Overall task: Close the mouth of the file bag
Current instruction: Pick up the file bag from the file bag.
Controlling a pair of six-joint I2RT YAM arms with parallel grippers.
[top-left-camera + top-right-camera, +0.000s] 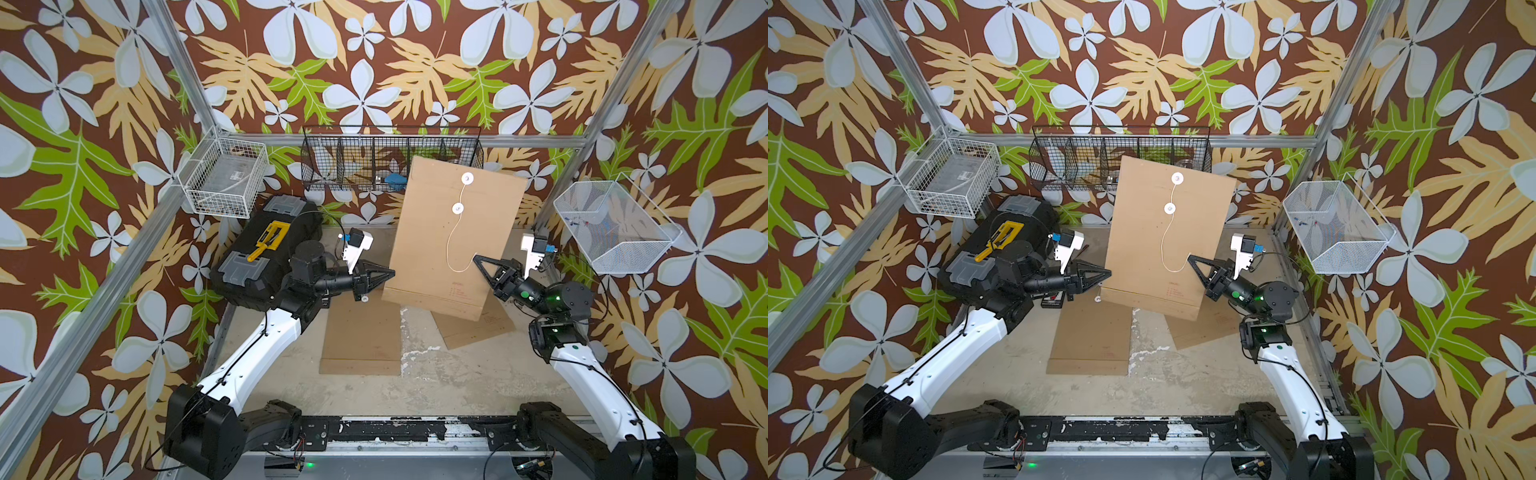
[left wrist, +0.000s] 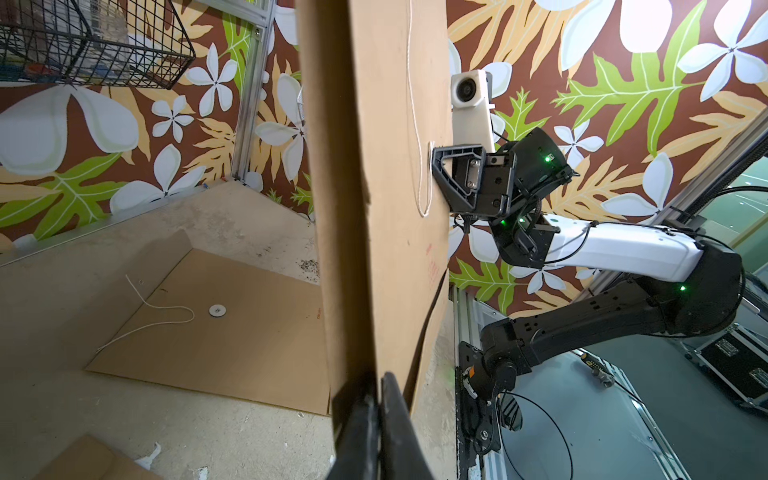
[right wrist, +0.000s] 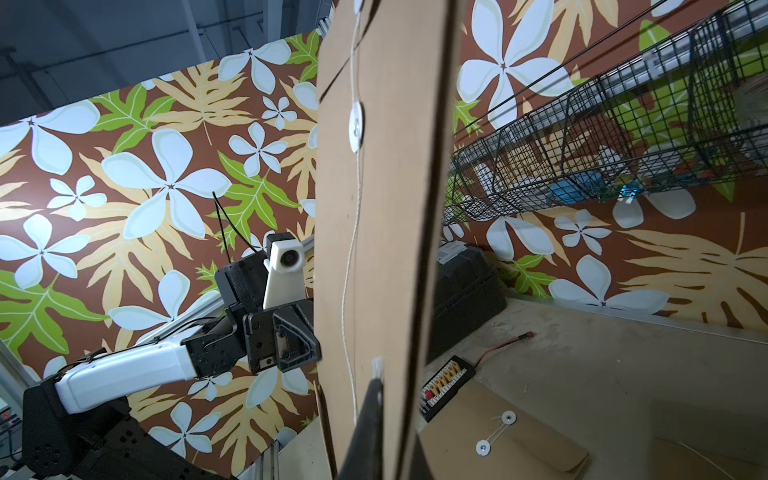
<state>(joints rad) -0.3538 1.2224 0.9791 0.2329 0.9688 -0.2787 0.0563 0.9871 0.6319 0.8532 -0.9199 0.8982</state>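
Black wire basket (image 1: 392, 160): on the back wall, split into compartments; a blue item sits in one, the rest is unclear.
White wire basket (image 1: 226, 183): left of the black wire basket; holds something clear and flat.
White mesh basket (image 1: 615, 226): right of it; a few small coloured bits inside.
Toolbox (image 1: 266, 253): black, lid shut, in front-left of it.
Count: three baskets, one toolbox, three brown bags.
File bag (image 1: 436, 232): upright just in front of the black wire basket; brown paper, two white discs (image 1: 467, 179), white string (image 1: 451, 245) hanging in a loop.
Flat bags (image 1: 361, 332): two, on the table (image 1: 436, 386).
Left gripper (image 1: 390, 274): clamped on the file bag's edge.
Right gripper (image 1: 477, 259): pinching the string's end.
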